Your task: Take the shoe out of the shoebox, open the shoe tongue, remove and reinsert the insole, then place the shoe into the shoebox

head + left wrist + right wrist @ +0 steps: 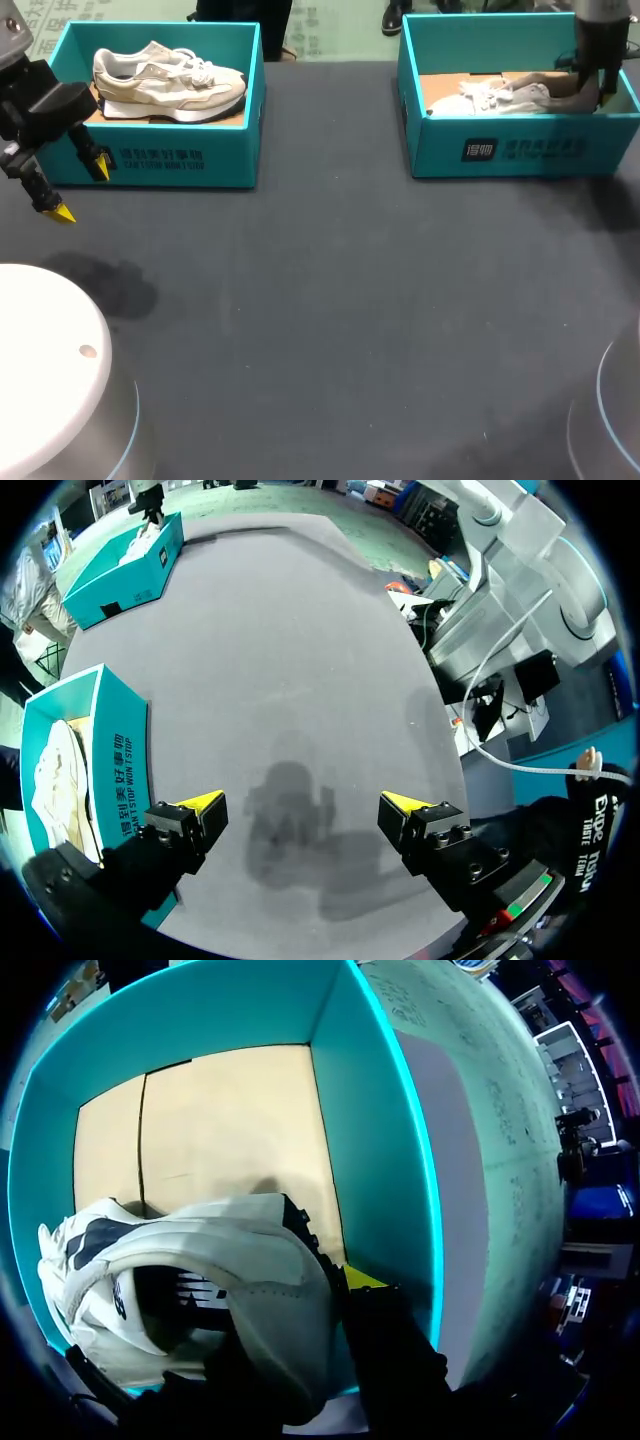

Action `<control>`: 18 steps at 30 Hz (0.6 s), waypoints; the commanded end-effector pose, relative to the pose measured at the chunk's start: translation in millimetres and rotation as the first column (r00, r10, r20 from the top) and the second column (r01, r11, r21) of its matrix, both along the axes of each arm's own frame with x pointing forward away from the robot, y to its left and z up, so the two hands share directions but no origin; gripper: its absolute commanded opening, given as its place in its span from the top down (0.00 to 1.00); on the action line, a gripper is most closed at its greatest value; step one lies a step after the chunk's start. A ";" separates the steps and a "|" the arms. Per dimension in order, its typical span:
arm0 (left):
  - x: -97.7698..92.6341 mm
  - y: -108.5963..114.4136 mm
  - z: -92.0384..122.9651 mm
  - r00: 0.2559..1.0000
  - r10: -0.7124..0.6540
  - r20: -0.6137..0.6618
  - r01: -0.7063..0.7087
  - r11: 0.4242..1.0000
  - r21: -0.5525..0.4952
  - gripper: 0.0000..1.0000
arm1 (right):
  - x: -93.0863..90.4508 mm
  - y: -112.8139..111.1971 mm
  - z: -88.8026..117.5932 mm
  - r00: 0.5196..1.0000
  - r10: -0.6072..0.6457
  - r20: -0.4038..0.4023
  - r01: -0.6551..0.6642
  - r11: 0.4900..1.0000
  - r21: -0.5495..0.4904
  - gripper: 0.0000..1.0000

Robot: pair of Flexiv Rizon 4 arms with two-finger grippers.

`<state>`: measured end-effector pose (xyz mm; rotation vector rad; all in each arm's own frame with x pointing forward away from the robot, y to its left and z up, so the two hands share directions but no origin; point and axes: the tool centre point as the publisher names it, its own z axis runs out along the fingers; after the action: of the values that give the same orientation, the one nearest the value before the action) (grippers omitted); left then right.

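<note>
Our right claw gripped the shoe inside the box; next, we thought, let it go there. Left claw was open.

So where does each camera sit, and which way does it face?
Head view: above and behind, looking down on the table; left gripper, right gripper show.
Left wrist view: on the left arm, facing table past its open fingers, left shoebox beside.
Right wrist view: on the right arm, facing into the right shoebox; its gripper at the shoe heel.
Shared: both shoeboxes, in head and left wrist.
</note>
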<state>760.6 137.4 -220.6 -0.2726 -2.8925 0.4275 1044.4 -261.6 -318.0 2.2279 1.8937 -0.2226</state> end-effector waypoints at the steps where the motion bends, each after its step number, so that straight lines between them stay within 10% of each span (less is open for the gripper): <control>1: -0.7 0.5 -0.1 1.000 -0.001 0.002 0.001 1.000 0.002 0.00 | 6.3 2.1 -5.5 1.000 -0.002 -0.015 0.002 1.000 0.009 1.00; 18: -0.7 0.5 -0.1 1.000 -0.001 0.002 0.001 1.000 0.002 0.00 | 9.5 5.4 -31.7 0.999 -0.011 -0.054 0.014 0.999 0.041 1.00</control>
<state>760.6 137.4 -220.5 -0.2726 -2.8925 0.4275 1049.1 -254.8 -345.4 2.2761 1.9210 -0.2502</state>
